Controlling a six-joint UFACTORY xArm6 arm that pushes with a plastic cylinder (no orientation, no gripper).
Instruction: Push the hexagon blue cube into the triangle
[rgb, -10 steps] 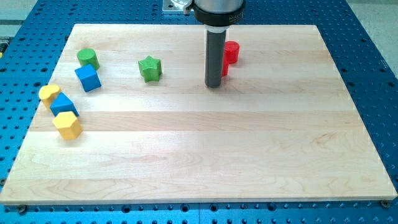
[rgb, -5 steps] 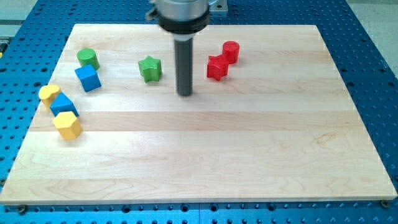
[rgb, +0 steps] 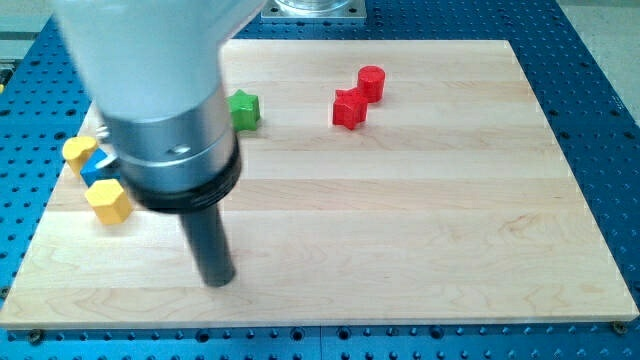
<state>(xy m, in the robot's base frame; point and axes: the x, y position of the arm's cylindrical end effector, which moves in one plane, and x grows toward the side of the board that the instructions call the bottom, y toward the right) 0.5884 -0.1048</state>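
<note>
My tip (rgb: 218, 281) rests on the wooden board (rgb: 420, 220) near the view's bottom left, to the lower right of the yellow hexagon block (rgb: 108, 201). The blue triangle block (rgb: 93, 167) shows only in part, between the yellow hexagon and the yellow heart (rgb: 78, 150). The arm's grey body covers the upper left of the board. The blue cube is hidden behind it. My tip touches no block.
A green star block (rgb: 244, 108) peeks out to the right of the arm's body. A red star block (rgb: 348, 109) and a red cylinder (rgb: 372, 81) stand together at the view's top, right of centre. Blue perforated table surrounds the board.
The rod has swept from the board's upper middle down and to the left, and the arm's body now hides the blue cube and the green cylinder. No visible block has moved.
</note>
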